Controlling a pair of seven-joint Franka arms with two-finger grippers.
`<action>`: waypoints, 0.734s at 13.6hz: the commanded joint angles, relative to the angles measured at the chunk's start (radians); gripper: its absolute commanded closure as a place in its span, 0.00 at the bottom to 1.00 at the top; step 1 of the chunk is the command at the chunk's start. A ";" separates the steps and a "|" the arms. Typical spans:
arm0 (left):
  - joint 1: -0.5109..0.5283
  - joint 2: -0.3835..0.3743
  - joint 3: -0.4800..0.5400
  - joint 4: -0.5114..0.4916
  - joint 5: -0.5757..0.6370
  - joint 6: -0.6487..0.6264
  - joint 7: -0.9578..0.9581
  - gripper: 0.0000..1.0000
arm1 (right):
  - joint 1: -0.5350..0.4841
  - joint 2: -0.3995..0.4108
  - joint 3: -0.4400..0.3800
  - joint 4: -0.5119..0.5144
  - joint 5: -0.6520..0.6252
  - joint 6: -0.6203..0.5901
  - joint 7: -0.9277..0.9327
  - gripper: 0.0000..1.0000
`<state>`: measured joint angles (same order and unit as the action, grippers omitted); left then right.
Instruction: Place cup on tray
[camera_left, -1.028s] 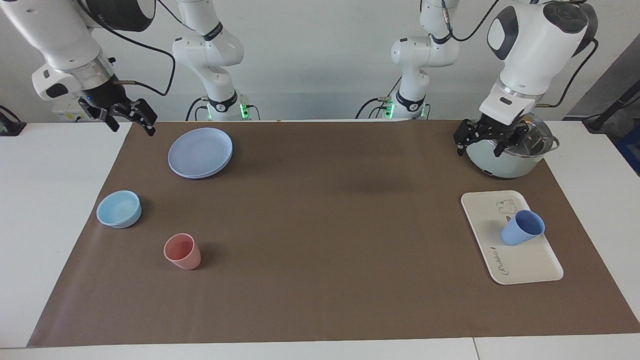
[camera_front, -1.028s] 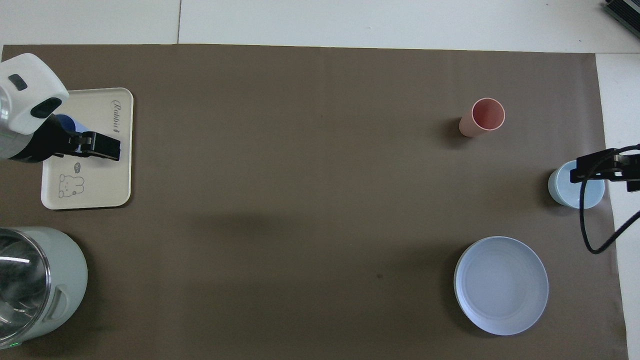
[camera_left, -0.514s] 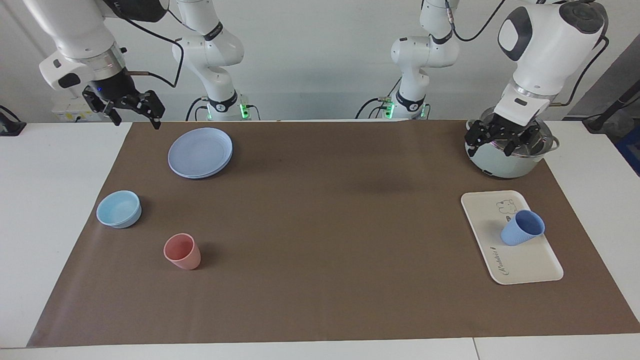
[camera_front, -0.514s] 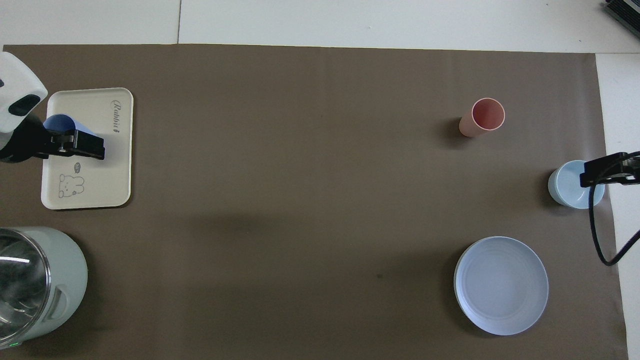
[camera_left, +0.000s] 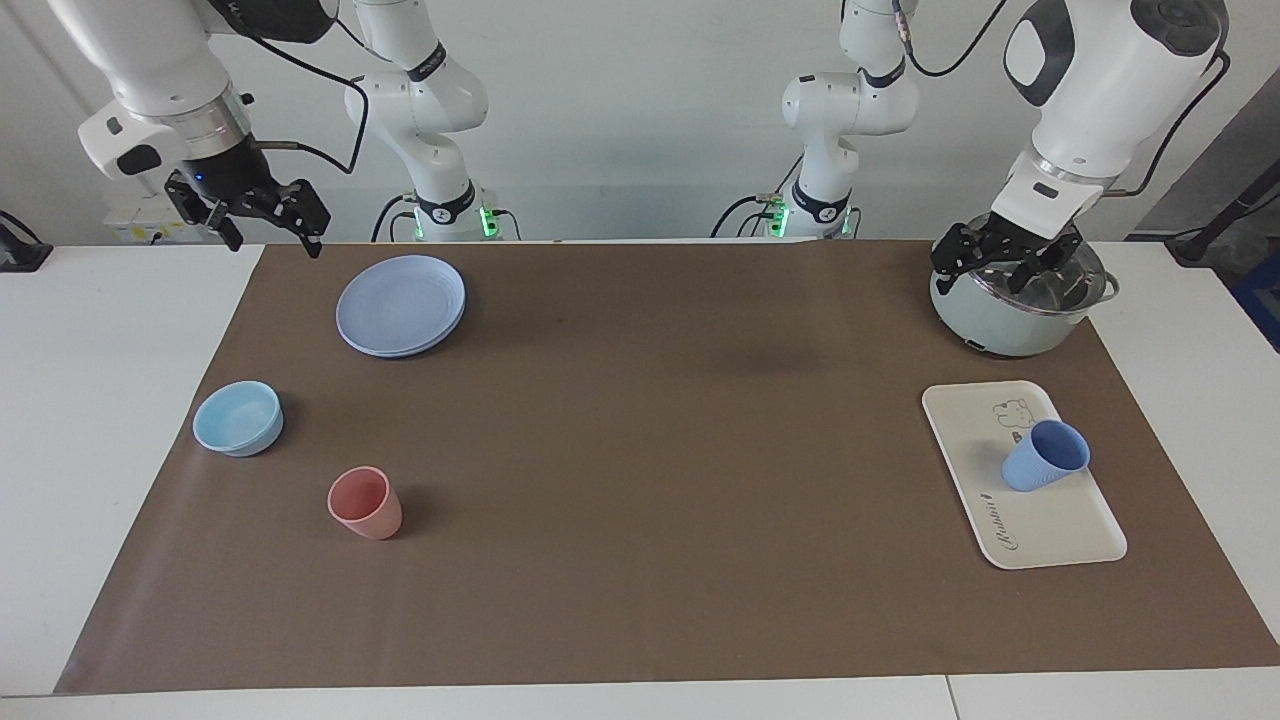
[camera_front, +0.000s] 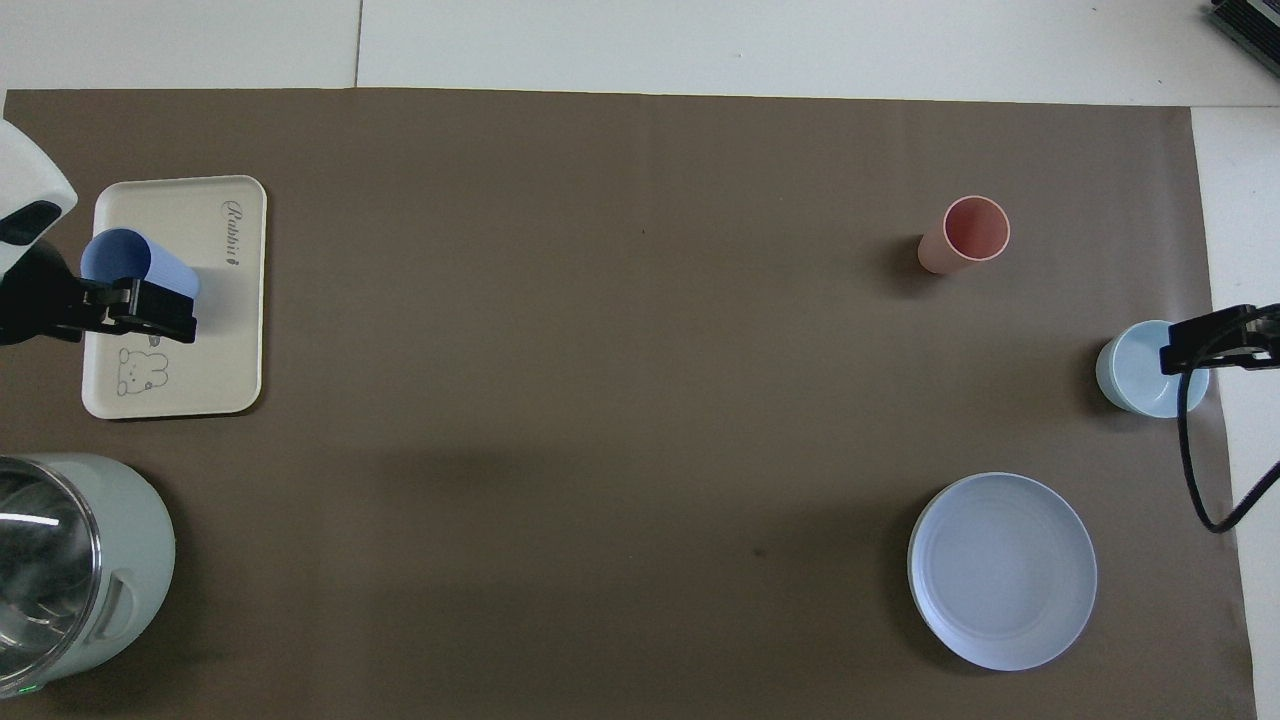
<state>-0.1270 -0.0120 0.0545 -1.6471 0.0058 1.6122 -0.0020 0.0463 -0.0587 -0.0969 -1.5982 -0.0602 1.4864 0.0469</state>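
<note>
The periwinkle-blue cup (camera_left: 1045, 456) stands on the cream-white tray (camera_left: 1050, 530) at the left arm's end of the table, with nothing holding it. It also shows in the overhead view (camera_front: 120, 258), on the tray (camera_front: 225, 340). My left gripper (camera_left: 1005, 262) is open and empty, raised near the tray, apart from the cup. In the overhead view the left gripper (camera_front: 150, 310) covers part of the tray. My right gripper (camera_left: 265, 215) is open and empty, raised over the table's edge beside the light-blue bowl; it shows in the overhead view (camera_front: 1200, 345) too.
A pale green pot (camera_left: 1000, 320) with a glass lid stands nearer to the robots than the tray. At the right arm's end are a round blue plate (camera_left: 400, 305), a light-blue bowl (camera_left: 238, 418) and a salmon-pink tumbler (camera_left: 365, 503).
My left gripper has moved only a little. My right gripper rose a little, then held still. The cup has not moved.
</note>
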 joint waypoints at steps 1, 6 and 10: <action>-0.010 -0.016 0.016 -0.007 -0.003 -0.014 -0.007 0.00 | -0.008 -0.007 0.002 0.004 0.013 -0.011 -0.030 0.00; -0.010 -0.016 0.016 -0.007 -0.001 -0.005 -0.006 0.00 | -0.005 -0.007 0.002 0.004 0.014 -0.015 -0.027 0.00; -0.010 -0.016 0.016 -0.010 -0.001 -0.005 -0.004 0.00 | -0.005 -0.007 0.002 0.004 0.014 -0.015 -0.032 0.00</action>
<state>-0.1266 -0.0128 0.0586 -1.6472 0.0058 1.6106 -0.0020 0.0464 -0.0587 -0.0969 -1.5982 -0.0593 1.4864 0.0455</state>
